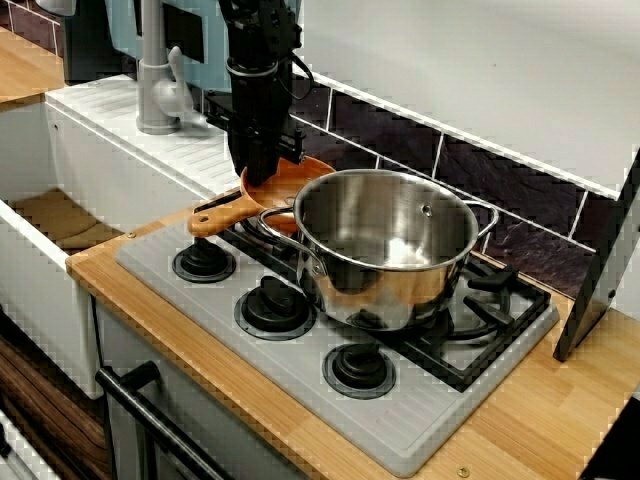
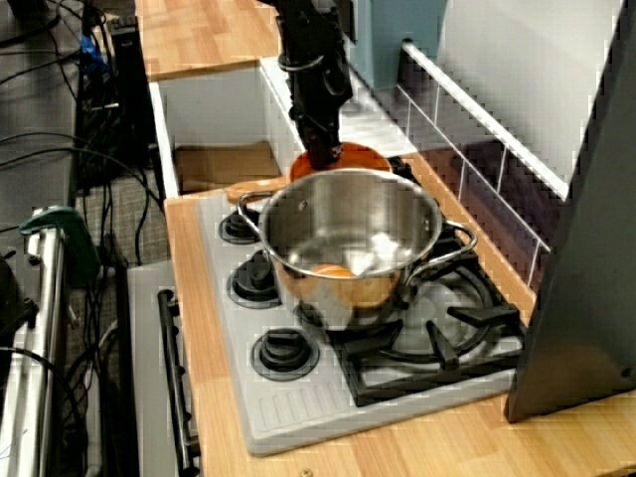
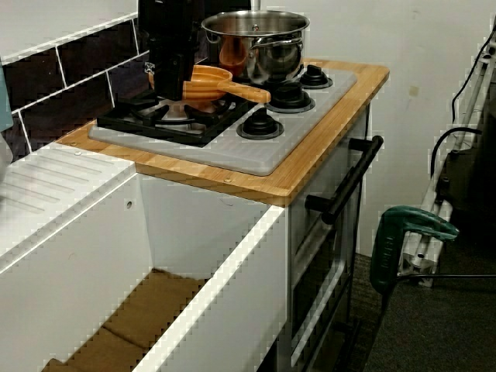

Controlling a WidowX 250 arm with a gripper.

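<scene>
The gripper (image 1: 258, 172) comes straight down from above onto the orange pan (image 1: 295, 185), at the back of the stove (image 1: 200, 300) on the sink's side. Its dark tip sits at the pan's rim on the side away from the pot. From the view facing the tiles I cannot tell whether the fingers are clenched on that rim or only resting inside the bowl. The view from the stove's end shows the gripper (image 2: 322, 154) hiding that part of the pan (image 2: 358, 157), and the view across the sink is no clearer, with the gripper (image 3: 172, 84) standing in front of the pan (image 3: 208, 77).

The pan sits flat on the grate (image 3: 147, 116), bowl up. Its long axis runs from the bowl at the back out along the wooden handle (image 1: 222, 213), which lies about level. The handle points towards the stove's front edge, slanting a little towards the sink (image 1: 60, 215). The handle's end is just behind the knob (image 1: 204, 262) nearest the sink. Across the sink, the handle (image 3: 242, 92) reaches to the right towards the row of knobs.

The steel pot (image 1: 385, 245) stands upright on the next burner, just beside the pan and partly covering it from the front. A grey tap (image 1: 155, 85) rises behind the sink.
</scene>
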